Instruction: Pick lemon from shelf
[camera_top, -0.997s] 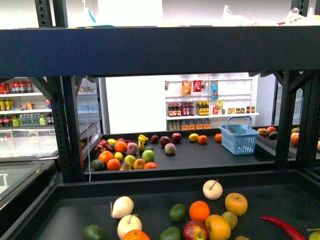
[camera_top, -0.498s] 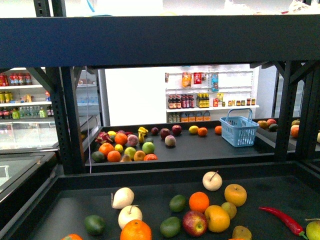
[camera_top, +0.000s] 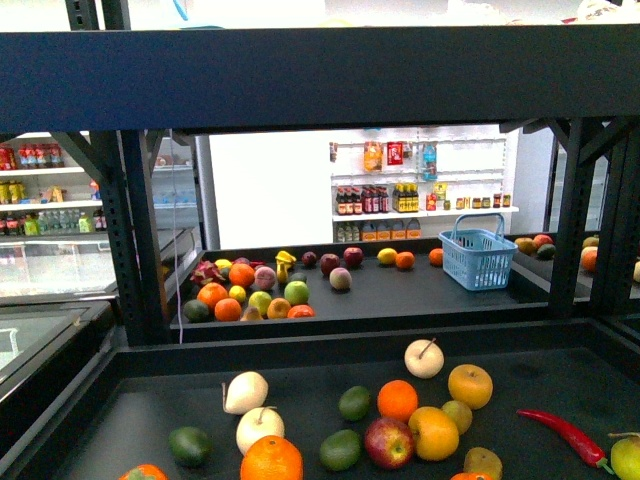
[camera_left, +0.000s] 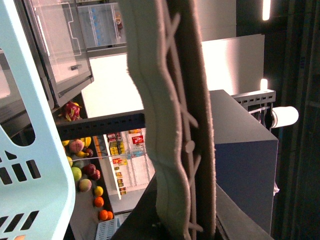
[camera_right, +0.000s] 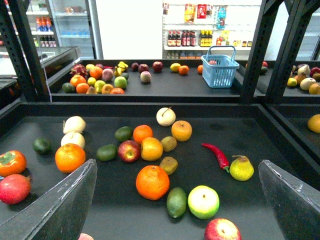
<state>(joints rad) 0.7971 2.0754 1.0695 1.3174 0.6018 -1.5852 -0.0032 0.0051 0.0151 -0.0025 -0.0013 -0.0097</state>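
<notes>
Right gripper (camera_right: 175, 200) hangs over the shelf (camera_right: 280, 125) with jaws spread and empty, set for a reach. Lemon: probably the yellow fruit (camera_right: 151, 148) beside the apple (camera_right: 129, 150), not certain. Left jaws: cannot tell; a pale basket (camera_left: 30, 165) shows only along the left side of that view.

The large black metal shelf (camera_top: 300, 90) has wide lipped decks. A small yellow lemon (camera_top: 387, 257) lies on its far deck, just beside an orange.
</notes>
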